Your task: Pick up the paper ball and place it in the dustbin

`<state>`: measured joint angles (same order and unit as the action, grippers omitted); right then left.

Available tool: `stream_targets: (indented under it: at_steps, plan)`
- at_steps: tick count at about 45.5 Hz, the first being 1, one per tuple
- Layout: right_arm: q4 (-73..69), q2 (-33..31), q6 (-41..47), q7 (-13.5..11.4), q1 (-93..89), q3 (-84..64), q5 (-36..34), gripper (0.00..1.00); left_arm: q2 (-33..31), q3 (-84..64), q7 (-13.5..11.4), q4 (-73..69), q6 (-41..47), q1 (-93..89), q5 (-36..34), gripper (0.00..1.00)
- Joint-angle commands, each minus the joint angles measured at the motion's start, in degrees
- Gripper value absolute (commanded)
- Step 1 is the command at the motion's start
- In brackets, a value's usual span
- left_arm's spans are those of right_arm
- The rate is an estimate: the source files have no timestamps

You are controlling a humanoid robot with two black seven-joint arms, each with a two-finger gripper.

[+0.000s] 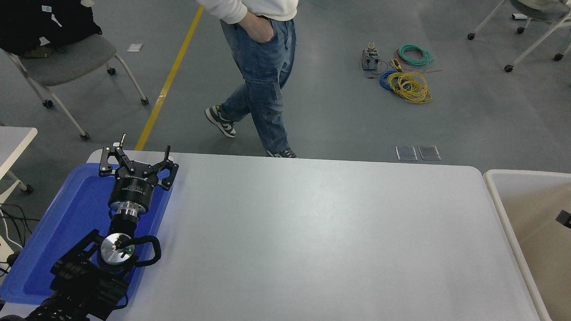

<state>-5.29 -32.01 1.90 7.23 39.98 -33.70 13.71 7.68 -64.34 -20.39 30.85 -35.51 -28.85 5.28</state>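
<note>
The paper ball shows nowhere in the head view. The dustbin [526,173], beige with a thick pale rim, stands at the table's right end and is cut off by the picture's edge. Only a small black part of my right gripper [564,218] shows at the right edge, over the dustbin's inside. My left gripper [138,154] is open and empty, parked at the lower left over the blue tray [76,214].
A person in jeans [261,76] walks on the floor just beyond the table's far edge. A grey chair [67,58] stands at the back left. Coiled cables [408,84] lie on the floor. A second white table's corner [15,138] is at the left.
</note>
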Motion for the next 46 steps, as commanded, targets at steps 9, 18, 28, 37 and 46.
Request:
stream_targets:
  at_steps: [9,18,28,37,46]
  plan:
    - [-1.12,-0.42,0.12,0.68,9.85,36.84,0.00,1.00,0.06,0.00,0.00,-0.01,0.00,0.02,0.00,1.00]
    - [-9.29,-0.86,0.38,0.59,11.96,57.31,0.09,1.00,-0.03,0.00,0.00,-0.01,0.00,0.02,0.00,1.00]
    - [-19.58,-2.62,0.29,0.76,10.29,77.19,0.79,1.00,0.06,0.00,0.00,-0.01,0.00,0.02,0.00,1.00]
    - [-22.13,-1.91,0.29,5.59,7.75,87.47,0.70,1.00,0.06,0.00,0.00,-0.01,0.00,0.02,0.00,1.00]
    - [-28.80,-0.42,0.38,11.31,2.21,98.37,0.70,1.00,-0.03,0.00,0.00,-0.01,0.00,0.02,0.00,1.00]
